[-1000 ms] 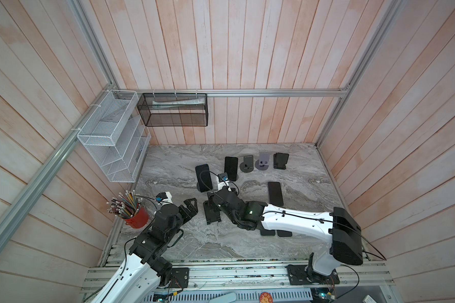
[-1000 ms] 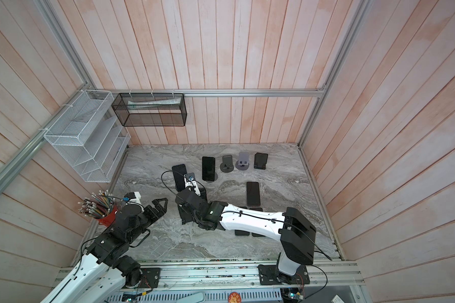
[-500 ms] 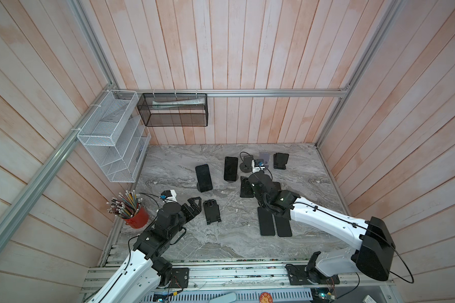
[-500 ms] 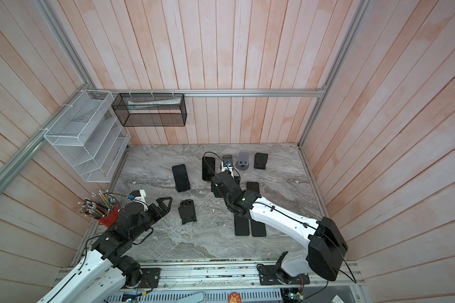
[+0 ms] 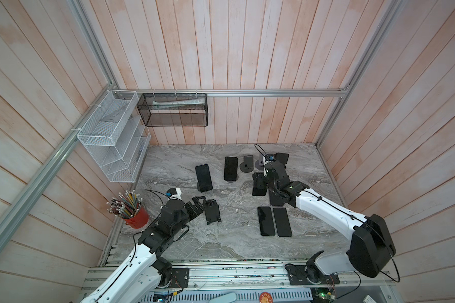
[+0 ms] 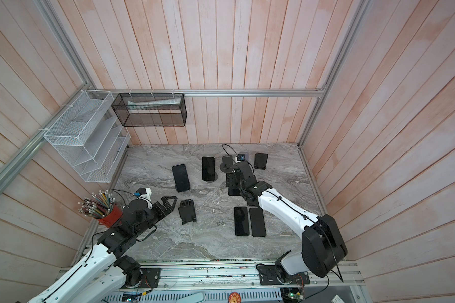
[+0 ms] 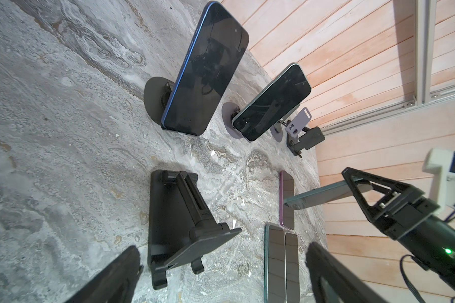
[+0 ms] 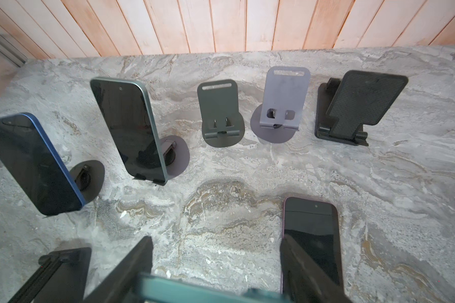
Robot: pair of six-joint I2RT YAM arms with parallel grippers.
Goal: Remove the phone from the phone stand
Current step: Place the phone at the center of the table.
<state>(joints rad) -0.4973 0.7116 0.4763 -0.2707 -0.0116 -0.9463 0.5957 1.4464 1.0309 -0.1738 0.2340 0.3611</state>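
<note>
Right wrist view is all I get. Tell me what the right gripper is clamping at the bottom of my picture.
Observer: A teal-edged phone; the left wrist view shows the right gripper holding it by one end, off the table.
Operator: Report the left arm.
Observer: The left gripper is open, beside an empty black folding stand.
Operator: Now the front of the table.
Observer: In both top views two phones lie flat, side by side.
</note>
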